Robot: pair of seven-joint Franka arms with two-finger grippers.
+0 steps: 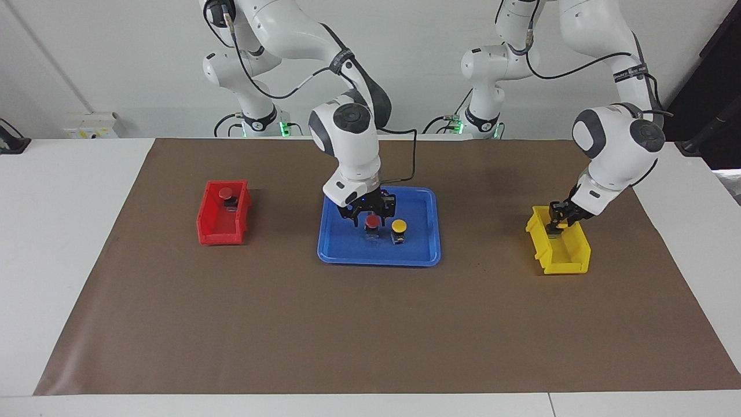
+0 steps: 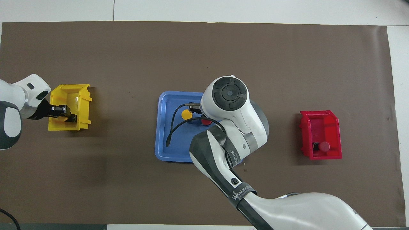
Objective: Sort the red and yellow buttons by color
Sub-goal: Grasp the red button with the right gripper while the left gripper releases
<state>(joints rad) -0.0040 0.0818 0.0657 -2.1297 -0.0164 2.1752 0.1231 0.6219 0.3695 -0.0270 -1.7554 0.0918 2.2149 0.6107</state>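
A red button (image 1: 373, 221) and a yellow button (image 1: 398, 225) stand side by side in the blue tray (image 1: 376, 258). My right gripper (image 1: 368, 213) is low over the red button, open, with its fingers still above the cap. In the overhead view the right arm hides most of that red button (image 2: 207, 121); the yellow button (image 2: 186, 114) shows. Another red button (image 1: 226, 193) lies in the red bin (image 1: 217, 231). My left gripper (image 1: 557, 223) reaches down into the yellow bin (image 1: 564, 263), and a yellow cap (image 2: 67, 118) shows right at it.
A brown mat (image 1: 370, 324) covers the table. The red bin (image 2: 319, 123) sits toward the right arm's end, the yellow bin (image 2: 78, 95) toward the left arm's end, and the blue tray (image 2: 166, 147) lies between them.
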